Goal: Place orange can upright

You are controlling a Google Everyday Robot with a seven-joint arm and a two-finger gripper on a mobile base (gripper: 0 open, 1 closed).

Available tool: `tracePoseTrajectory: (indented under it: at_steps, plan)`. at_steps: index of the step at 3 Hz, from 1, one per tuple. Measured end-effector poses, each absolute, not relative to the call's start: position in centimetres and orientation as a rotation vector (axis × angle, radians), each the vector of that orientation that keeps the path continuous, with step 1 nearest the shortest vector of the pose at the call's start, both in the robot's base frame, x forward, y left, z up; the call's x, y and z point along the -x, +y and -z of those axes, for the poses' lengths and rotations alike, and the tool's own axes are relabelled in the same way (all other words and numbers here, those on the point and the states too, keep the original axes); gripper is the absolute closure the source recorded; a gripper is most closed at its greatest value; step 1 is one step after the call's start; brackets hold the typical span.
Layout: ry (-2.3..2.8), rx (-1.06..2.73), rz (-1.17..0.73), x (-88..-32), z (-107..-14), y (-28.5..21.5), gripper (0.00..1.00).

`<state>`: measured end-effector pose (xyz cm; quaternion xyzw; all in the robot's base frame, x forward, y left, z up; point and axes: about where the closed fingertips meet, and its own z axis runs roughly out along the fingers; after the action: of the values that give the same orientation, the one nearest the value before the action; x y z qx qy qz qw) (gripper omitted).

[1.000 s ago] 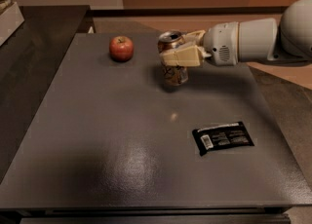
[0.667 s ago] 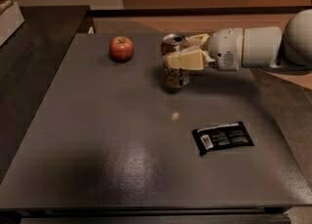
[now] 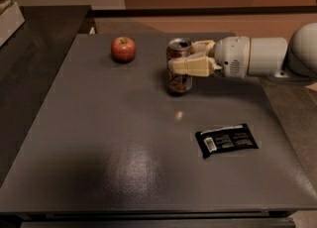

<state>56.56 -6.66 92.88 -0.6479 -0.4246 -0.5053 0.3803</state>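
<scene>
The orange can (image 3: 178, 81) stands upright on the dark grey table (image 3: 99, 142), right of the middle near the far side. Its silver top faces up. My gripper (image 3: 182, 56) reaches in from the right and its cream fingers (image 3: 190, 66) sit on both sides of the can's upper half, shut on it. The can's base is at the table surface. The white arm (image 3: 257, 56) runs off the right edge.
A red apple (image 3: 123, 49) sits on the table to the left of the can. A flat black packet (image 3: 227, 141) lies nearer the front right. A darker counter (image 3: 29, 63) runs along the left side of the table.
The gripper and the can have shifted slightly right and down together. The apple and the packet have not moved.
</scene>
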Motion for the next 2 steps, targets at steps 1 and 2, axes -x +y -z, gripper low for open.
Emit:
tracePoseTrajectory:
  at_steps: [1,2]
  plan:
    - [-1.082,1.635,1.284,-56.58,-92.17,-6.50,1.00]
    - [-1.085,1.618,1.274,-56.53,-91.64,-6.36,1.00]
